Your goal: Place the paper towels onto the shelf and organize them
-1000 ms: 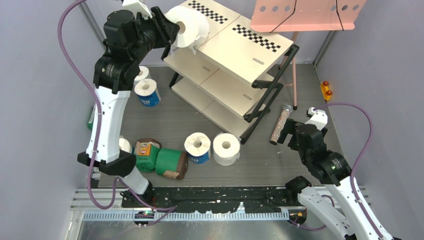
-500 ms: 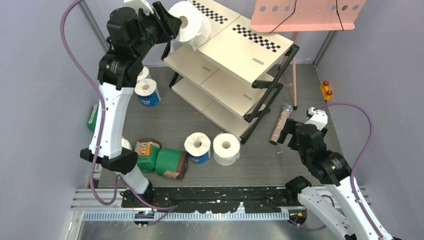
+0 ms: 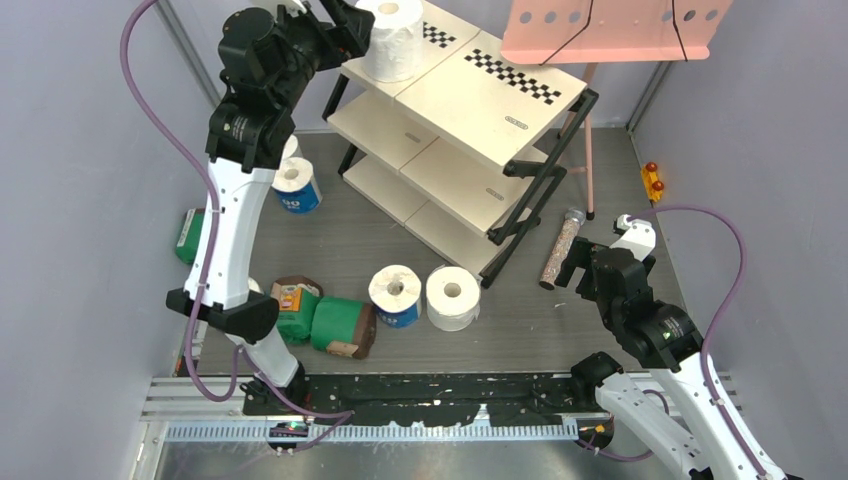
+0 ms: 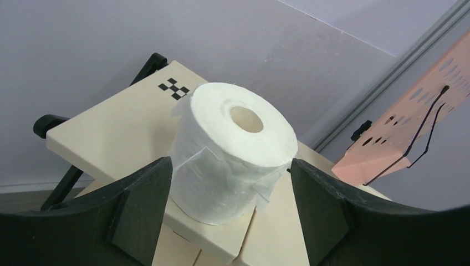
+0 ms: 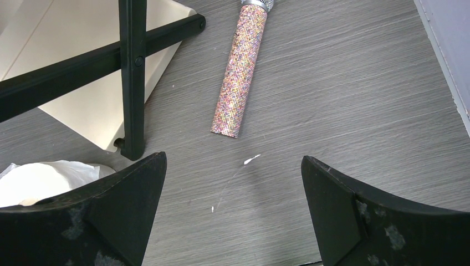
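At twelve o'clock, on the top tier of the shelf (image 3: 480, 110), left fingers (image 4: 144, 194) are releasing an upright white paper towel roll (image 4: 233, 144); right fingers (image 5: 127, 188) are hanging spread, empty.

The floor (image 3: 330, 245) is grey wood-grain board under even light. Plain pale lilac walls (image 3: 70, 200) enclose it at left, rear and right, with metal strips in the rear corners. A pink perforated music stand (image 3: 610, 30) stands at rear right. A ribbed rail (image 3: 400, 430) runs along the near edge.
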Action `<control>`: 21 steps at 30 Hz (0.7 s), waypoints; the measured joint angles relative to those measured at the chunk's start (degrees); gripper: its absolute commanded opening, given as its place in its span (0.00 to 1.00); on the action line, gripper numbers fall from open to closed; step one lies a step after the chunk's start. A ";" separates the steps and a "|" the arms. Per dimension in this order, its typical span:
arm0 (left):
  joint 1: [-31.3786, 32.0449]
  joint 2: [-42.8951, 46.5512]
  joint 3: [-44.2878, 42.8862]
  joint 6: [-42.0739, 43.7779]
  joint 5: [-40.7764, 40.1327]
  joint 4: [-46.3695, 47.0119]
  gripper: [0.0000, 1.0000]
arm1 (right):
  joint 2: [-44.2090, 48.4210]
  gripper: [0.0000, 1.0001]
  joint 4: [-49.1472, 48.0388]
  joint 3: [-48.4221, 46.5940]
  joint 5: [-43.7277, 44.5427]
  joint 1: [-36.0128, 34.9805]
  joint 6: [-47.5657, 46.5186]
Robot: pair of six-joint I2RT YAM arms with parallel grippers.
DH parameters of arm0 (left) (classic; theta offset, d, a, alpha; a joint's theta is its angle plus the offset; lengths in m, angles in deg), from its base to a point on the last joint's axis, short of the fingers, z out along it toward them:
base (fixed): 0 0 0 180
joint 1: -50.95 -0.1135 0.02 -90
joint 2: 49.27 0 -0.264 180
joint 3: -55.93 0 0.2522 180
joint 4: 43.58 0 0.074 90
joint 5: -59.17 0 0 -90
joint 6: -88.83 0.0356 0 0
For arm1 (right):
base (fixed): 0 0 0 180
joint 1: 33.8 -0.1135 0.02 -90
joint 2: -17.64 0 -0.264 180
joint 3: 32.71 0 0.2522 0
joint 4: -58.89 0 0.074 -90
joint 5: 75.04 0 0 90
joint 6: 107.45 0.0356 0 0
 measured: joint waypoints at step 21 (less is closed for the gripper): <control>7.45 5.46 8.11 9.20 14.73 2.08 0.86 | 0.00 1.00 0.00 0.00 0.20 0.00 0.15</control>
